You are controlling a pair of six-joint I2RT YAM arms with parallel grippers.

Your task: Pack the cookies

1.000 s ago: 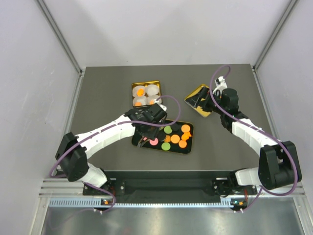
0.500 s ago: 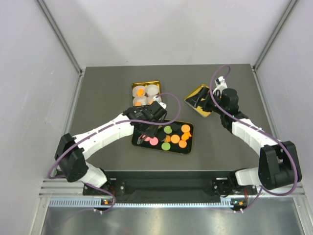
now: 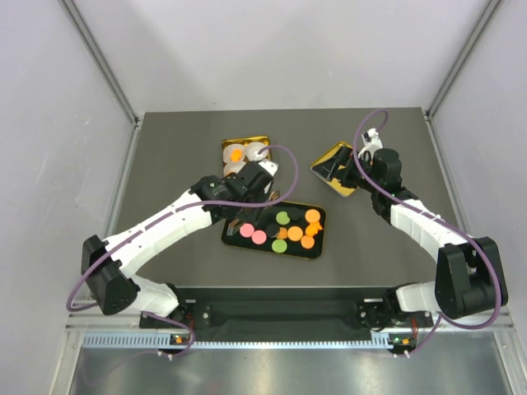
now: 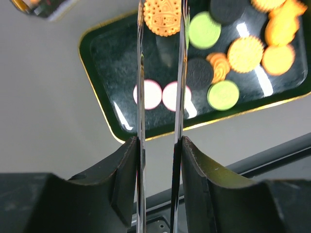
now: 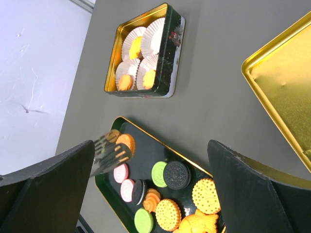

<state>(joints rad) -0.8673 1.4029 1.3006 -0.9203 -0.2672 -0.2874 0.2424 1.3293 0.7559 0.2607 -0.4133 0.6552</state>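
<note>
Your left pincer gripped an orange cookie with the tray beneath it, while your right pincer hung released, the lid beside it.

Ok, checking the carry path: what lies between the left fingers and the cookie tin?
Bare table, shown in the right wrist view; the fingers grip an orange cookie.

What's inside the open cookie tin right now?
Four white paper cups fill the tin; three hold an orange cookie, the fourth looks empty. In the top view the left arm partly covers the near cups.
</note>
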